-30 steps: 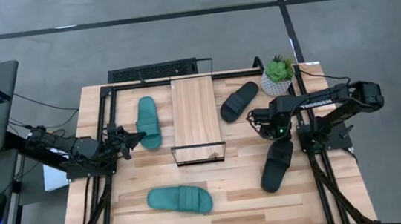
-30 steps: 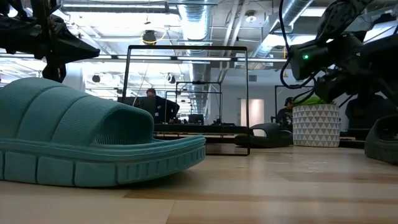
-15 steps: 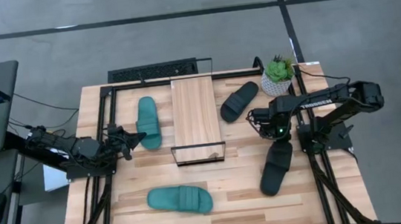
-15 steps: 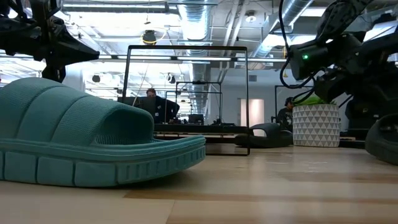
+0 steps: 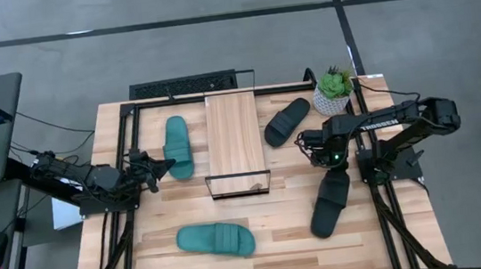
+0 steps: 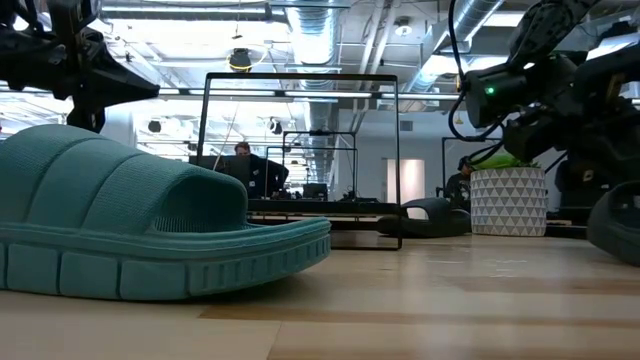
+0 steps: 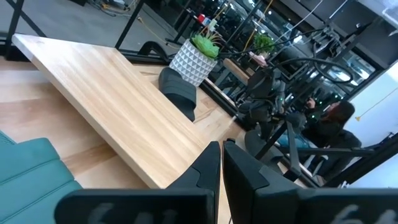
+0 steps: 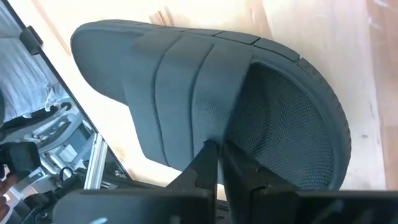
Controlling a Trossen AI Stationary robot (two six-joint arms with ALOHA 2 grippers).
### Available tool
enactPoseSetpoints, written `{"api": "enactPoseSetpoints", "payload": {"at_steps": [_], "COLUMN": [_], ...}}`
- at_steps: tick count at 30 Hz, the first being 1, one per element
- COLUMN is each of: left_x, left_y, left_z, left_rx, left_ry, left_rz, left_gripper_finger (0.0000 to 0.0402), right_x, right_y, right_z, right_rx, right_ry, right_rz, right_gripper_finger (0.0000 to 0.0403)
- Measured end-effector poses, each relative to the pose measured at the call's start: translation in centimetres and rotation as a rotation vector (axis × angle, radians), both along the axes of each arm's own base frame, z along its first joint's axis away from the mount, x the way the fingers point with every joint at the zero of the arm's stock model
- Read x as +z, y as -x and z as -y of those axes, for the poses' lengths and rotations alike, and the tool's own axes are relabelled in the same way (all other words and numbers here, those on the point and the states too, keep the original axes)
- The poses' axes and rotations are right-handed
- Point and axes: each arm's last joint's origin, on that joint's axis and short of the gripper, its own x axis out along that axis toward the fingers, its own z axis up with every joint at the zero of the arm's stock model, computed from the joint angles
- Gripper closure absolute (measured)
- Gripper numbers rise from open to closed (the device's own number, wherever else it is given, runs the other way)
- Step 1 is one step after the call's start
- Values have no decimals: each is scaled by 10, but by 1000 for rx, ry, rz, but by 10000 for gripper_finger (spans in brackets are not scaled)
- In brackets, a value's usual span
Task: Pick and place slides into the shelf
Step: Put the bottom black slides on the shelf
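- Slides, four of them, all on the big wooden table [image 5: 261, 240], none on the shelf [image 5: 233, 135].
- One black slide [image 5: 330, 201] right under the right gripper [image 5: 331, 162], lying flat, heel end pointing away from the arm.
- Right gripper [image 8: 217, 163] with fingers pressed together, tips down at the edge of that black slide's ribbed strap [image 8: 186, 93]; hard to tell if any strap is pinched between them.
- Other black slide [image 5: 287, 121] just past the right gripper, between the shelf and a small potted plant [image 5: 333, 91] in a white pot.
- Shelf off to the side of the right gripper, in the middle of the table, its light wood top bare.
- Left gripper [image 5: 165, 167] with fingers shut tight, holding nothing, pointing at the shelf.
- One teal slide [image 5: 177, 146] just beside the left gripper tips, lying along the shelf's side.
- Other teal slide [image 5: 217, 239] well apart from both grippers, near the front edge of the table, very close to the low camera [image 6: 150, 225].
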Motion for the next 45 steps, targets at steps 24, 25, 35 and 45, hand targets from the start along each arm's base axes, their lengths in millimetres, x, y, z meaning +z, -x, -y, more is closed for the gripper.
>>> {"api": "enactPoseSetpoints", "payload": {"at_steps": [24, 25, 35, 45], "left_x": [-1, -1, -1, -1], "left_y": [0, 0, 0, -1], "left_z": [0, 0, 0, 4], "left_rx": [0, 0, 0, -126], "left_ry": [-4, -4, 11, 97], "left_rz": [-8, -8, -2, 14], "left_gripper_finger": [395, 395, 395, 395], "right_x": [6, 6, 14, 25], "right_y": [9, 9, 9, 10], "right_z": [-5, -6, 1, 17], "right_rx": [46, 51, 33, -62], "right_ry": [-174, -188, -303, -406], "right_rz": [-5, 0, 80, 205], "right_gripper_finger": [403, 403, 403, 402]}}
